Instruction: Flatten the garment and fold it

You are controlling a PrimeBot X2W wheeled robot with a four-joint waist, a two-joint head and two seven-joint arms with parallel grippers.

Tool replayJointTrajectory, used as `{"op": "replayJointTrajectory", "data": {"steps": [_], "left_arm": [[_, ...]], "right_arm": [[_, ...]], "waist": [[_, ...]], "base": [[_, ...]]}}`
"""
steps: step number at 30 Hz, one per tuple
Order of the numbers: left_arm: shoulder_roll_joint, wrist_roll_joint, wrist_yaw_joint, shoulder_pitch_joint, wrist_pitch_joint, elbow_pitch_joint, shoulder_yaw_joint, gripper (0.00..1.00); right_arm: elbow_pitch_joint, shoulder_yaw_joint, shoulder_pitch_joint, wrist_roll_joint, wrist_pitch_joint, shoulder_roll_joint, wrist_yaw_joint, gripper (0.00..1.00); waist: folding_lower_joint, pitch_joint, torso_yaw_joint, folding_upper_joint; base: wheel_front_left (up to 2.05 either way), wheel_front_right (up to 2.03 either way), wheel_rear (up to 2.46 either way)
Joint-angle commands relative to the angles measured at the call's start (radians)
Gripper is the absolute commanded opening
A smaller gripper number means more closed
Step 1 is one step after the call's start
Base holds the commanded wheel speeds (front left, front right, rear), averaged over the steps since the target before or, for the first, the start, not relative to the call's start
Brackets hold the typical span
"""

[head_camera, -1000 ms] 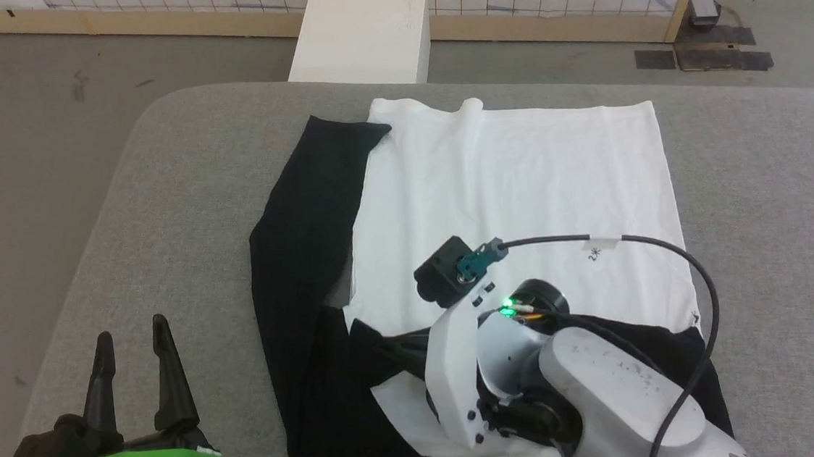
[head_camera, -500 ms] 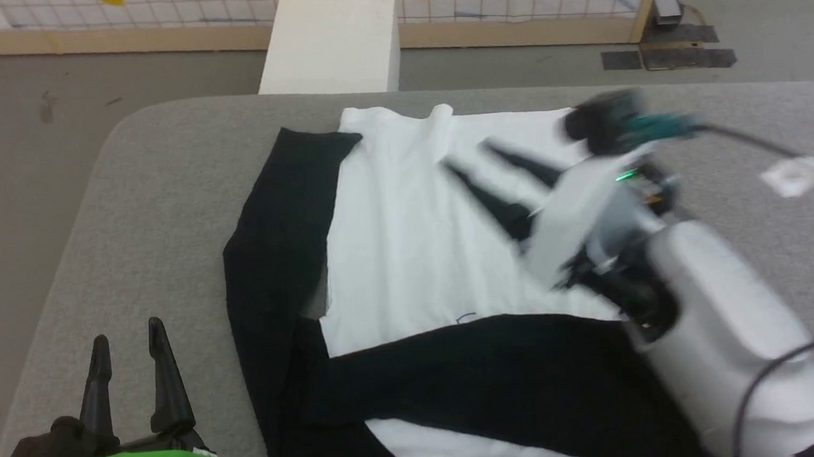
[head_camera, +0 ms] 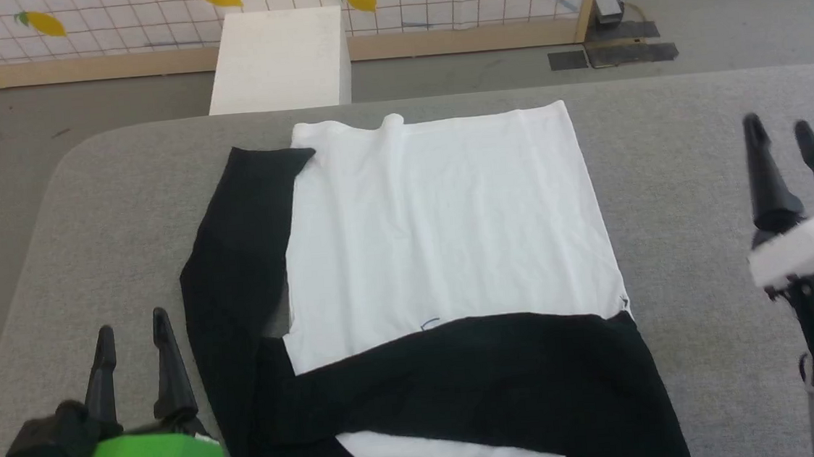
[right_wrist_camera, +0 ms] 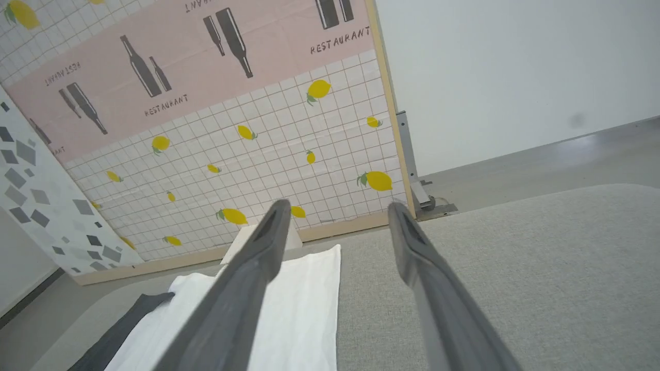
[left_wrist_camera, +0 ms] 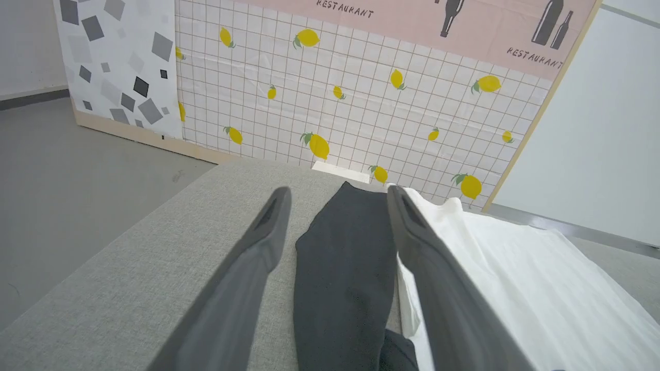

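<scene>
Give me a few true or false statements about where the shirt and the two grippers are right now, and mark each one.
1. The garment lies on the grey table. True.
2. The right gripper is shut on the garment's hem. False: its jaws are open and empty, over bare table to the right of the cloth.
3. A black sleeve lies across the near part of the white body. True.
4. The left gripper grips cloth. False: it is open, holds nothing, and sits to the left of the garment.
5. A white box stands on the floor beyond the table. True.
</scene>
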Motion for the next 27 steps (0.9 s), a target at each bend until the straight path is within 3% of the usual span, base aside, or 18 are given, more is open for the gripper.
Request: {"op": "replayJointTrajectory", "data": {"steps": [1, 8, 17, 21, 27], "left_arm": [[0.009, -0.015, 0.002, -0.032, 0.010, 0.009, -0.002, 1.00], [0.075, -0.032, -0.019, -0.263, 0.140, 0.108, -0.060, 1.00], [0.241, -0.113, -0.038, -0.745, 0.491, 0.335, -0.110, 1.00], [0.308, -0.124, -0.040, -0.891, 0.637, 0.393, -0.139, 1.00], [0.354, -0.150, -0.042, -1.009, 0.827, 0.459, -0.184, 1.00]], "right_arm": [[-0.021, -0.018, 0.026, -0.009, -0.001, 0.008, -0.001, 1.00], [-0.112, -0.101, 0.072, 0.004, 0.017, 0.015, -0.001, 1.00], [-0.209, -0.107, 0.010, 0.008, 0.056, 0.015, -0.001, 1.00], [-0.227, -0.110, -0.020, 0.025, 0.054, 0.015, -0.001, 1.00], [-0.209, -0.101, -0.037, 0.049, 0.033, 0.015, -0.001, 1.00]], "waist": [[0.0000, 0.011, -0.009, 0.0000], [0.0000, 0.090, -0.003, 0.0000], [0.0000, 0.297, -0.039, 0.0000], [0.0000, 0.393, -0.061, 0.0000], [0.0000, 0.480, -0.079, 0.0000]], "base": [[0.00, 0.00, 0.00], [0.00, 0.00, 0.00], [0.00, 0.00, 0.00], [0.00, 0.00, 0.00], [0.00, 0.00, 0.00]]}}
